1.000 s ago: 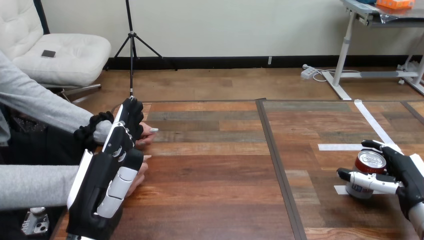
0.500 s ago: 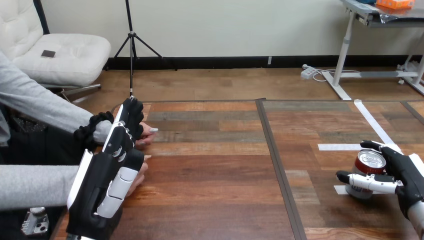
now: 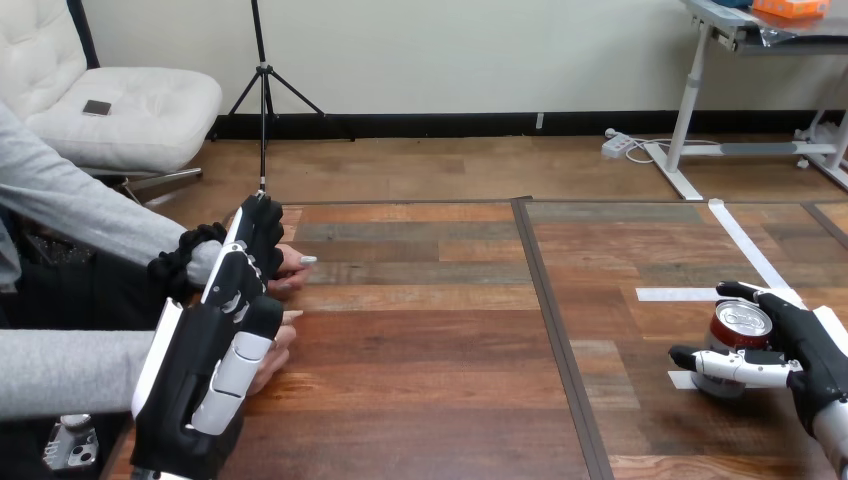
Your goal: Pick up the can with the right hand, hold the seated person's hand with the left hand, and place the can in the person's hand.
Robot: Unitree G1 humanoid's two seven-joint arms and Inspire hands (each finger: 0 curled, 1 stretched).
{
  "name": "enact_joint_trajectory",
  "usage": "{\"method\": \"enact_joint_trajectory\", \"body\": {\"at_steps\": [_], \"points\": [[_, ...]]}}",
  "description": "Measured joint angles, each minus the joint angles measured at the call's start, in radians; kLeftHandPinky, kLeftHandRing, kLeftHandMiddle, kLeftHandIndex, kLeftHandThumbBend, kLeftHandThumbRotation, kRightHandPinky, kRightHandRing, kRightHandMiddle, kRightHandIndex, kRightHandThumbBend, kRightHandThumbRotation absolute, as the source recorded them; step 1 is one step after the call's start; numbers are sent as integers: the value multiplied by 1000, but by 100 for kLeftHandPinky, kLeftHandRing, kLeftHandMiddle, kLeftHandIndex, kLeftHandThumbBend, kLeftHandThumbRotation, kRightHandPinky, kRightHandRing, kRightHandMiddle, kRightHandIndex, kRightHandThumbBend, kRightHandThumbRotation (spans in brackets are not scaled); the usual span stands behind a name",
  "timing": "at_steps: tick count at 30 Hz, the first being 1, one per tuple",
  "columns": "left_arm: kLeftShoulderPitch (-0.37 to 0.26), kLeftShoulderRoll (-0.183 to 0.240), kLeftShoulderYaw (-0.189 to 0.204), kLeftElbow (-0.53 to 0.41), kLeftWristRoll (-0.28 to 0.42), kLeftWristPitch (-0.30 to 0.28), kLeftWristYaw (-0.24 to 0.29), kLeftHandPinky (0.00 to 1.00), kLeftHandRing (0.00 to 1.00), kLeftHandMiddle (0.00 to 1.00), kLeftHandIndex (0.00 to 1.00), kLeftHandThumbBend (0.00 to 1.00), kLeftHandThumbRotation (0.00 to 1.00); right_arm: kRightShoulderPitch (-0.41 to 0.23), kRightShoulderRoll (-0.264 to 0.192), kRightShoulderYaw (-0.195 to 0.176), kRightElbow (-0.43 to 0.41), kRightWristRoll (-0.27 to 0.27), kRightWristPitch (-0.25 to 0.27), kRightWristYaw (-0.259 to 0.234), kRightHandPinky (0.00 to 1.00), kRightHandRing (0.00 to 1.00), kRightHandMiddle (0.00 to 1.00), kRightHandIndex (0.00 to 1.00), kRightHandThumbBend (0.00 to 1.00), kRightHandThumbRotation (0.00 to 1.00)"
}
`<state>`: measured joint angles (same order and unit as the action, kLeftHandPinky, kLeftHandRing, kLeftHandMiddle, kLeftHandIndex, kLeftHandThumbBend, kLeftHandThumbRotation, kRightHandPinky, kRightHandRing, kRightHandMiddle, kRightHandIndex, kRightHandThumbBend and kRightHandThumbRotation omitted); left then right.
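A red and silver can (image 3: 738, 325) stands upright on a white tape mark near the table's right edge. My right hand (image 3: 815, 350) wraps it from the right: the thumb lies across the can's front and the fingers curl round its back. At the table's left side my left hand (image 3: 205, 370) stands on edge with its fingers straight, pointing away from me. The person's hand (image 3: 292, 266) lies just behind those fingers, its fingertips poking out to the right. A second person's hand (image 3: 280, 345) shows lower, beside my palm. Whether my left hand touches either one I cannot tell.
White tape strips (image 3: 682, 294) lie on the right half of the wooden table. A dark seam (image 3: 552, 320) runs front to back through the table's middle. The person's grey sleeves come in from the left edge.
My right thumb has slipped a little lower across the can's front. The can stays in place, and my left hand and the person's hands have barely moved.
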<state>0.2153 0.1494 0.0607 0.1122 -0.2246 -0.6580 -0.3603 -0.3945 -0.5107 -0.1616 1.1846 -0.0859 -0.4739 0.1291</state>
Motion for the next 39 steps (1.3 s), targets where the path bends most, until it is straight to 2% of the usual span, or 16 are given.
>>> {"method": "enact_joint_trajectory", "body": {"at_steps": [7,19,25,39], "points": [[0,0,0,0,1,-2,3,100,100,100,100,68,87,0,-2,3,0,-3,4,-1,83,86,83,82,100,5],[0,0,0,0,2,-2,6,100,100,100,100,69,87,-1,-5,9,0,-17,9,-15,78,81,78,80,93,0],[0,0,0,0,3,-2,7,100,100,100,99,70,87,-2,-6,9,-1,-17,9,-28,69,73,73,75,84,0],[0,1,1,0,7,-8,8,100,100,100,96,69,87,-7,-10,10,-1,-24,30,-68,56,62,65,68,73,0]]}}
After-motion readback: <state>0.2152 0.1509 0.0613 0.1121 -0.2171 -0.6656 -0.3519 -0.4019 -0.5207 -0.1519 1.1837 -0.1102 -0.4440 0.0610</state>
